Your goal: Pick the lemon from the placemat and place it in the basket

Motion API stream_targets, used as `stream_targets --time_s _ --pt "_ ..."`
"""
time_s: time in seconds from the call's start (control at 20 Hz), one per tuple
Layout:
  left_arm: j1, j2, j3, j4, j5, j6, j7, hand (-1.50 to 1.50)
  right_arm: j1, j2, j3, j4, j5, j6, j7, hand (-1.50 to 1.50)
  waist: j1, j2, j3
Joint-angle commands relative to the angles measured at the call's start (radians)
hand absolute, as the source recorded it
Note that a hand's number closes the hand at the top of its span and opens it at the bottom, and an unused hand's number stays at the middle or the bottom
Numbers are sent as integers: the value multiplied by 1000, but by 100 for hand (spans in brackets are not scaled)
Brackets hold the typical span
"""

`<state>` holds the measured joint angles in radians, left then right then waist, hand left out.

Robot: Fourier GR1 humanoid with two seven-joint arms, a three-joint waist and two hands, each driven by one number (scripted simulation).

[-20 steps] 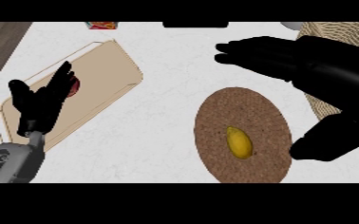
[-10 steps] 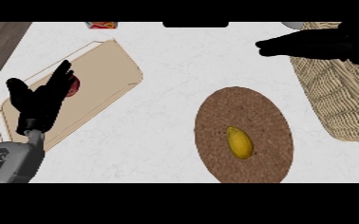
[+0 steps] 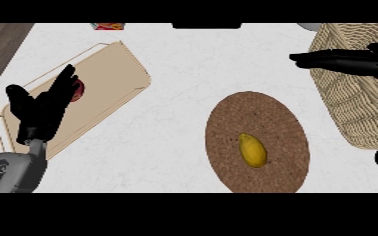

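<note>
A yellow lemon [image 3: 252,150] lies on the round brown placemat [image 3: 255,115], toward its lower middle. The woven basket [image 3: 347,105] stands at the right edge of the counter. My right hand [image 3: 336,60] hovers over the basket's left rim with its fingers stretched out to the left, open and holding nothing, well above and right of the lemon. My left hand [image 3: 40,110] rests open at the left edge, fingers up, over the cutting board.
A tan cutting board [image 3: 103,87] lies tilted at the left with a red object [image 3: 77,88] partly hidden behind my left hand. A small red and yellow item [image 3: 108,26] sits at the counter's far edge.
My right hand has drawn back to the right, from above the placemat's far side to over the basket's rim. The lemon and the left hand have stayed put.
</note>
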<state>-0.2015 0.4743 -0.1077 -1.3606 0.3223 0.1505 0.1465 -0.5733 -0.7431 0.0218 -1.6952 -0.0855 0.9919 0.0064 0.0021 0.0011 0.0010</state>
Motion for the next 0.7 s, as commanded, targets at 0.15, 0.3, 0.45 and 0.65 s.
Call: stream_targets --time_s 0.15,0.3,0.45,0.65 --pt "12 -30 2 -72 -41 21 45 0 201 106 27 -22 279 -91 -253 -150 4 0 1" --pt "16 -6 39 -45 -22 -27 41 0 216 233 139 -28 376 -225 -226 -150 7 0 0" --pt "31 -55 22 -54 -56 -3 17 0 225 255 162 70 461 -293 -358 -150 9 1 0" --pt "1 -56 41 -58 -72 3 76 0 243 338 176 99 437 -304 -331 -150 2 -1 -1"
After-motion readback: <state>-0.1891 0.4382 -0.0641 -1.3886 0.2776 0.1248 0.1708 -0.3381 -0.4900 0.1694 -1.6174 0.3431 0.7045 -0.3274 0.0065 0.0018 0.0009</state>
